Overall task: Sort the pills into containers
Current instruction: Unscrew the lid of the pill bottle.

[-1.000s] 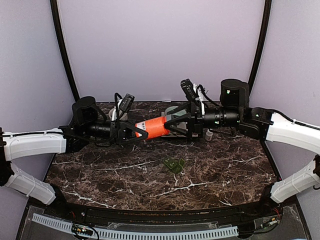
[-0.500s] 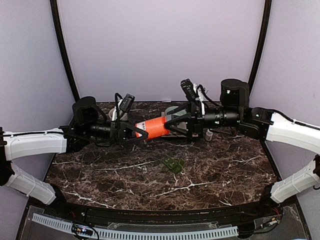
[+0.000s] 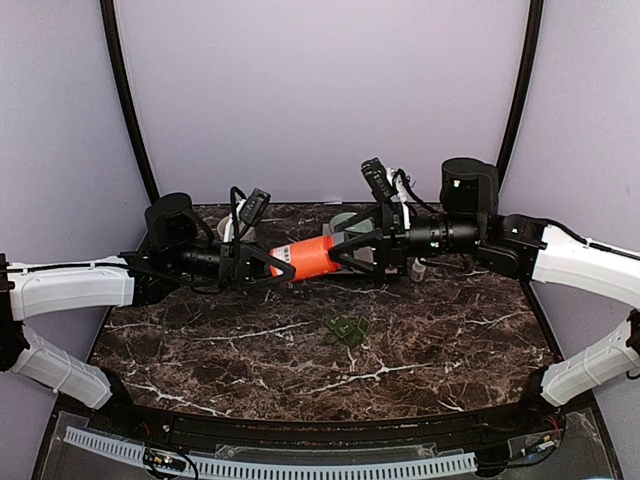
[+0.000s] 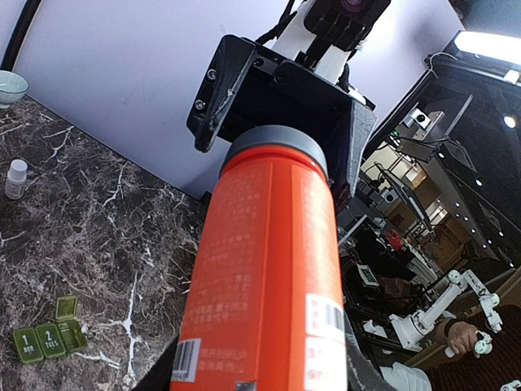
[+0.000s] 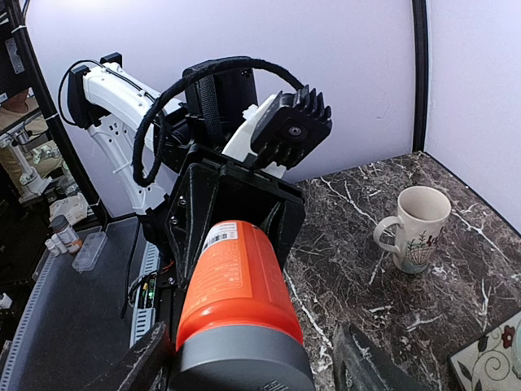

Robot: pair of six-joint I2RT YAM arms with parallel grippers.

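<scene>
An orange bottle [image 3: 308, 256] with a grey cap [image 5: 244, 362] hangs sideways above the back of the table, between both arms. My left gripper [image 3: 285, 262] is shut on the bottle's body [image 4: 269, 269]. My right gripper [image 3: 335, 252] stands open around the cap end, and its right finger [image 5: 358, 362] is clear of the cap. The dark green containers [image 3: 347, 329] lie on the marble below the bottle, one lid flipped open [image 4: 67, 307]. The pills are out of view.
A beige mug [image 5: 415, 228] stands on the marble near the left arm's side. A small white vial [image 3: 418, 268] sits under the right arm. A pale bowl [image 4: 10, 85] is by the back wall, and a patterned tile [image 5: 488, 358] lies at the edge of the right wrist view.
My right gripper's fingers have spread wider around the cap. The bottle and the left arm have not moved.
</scene>
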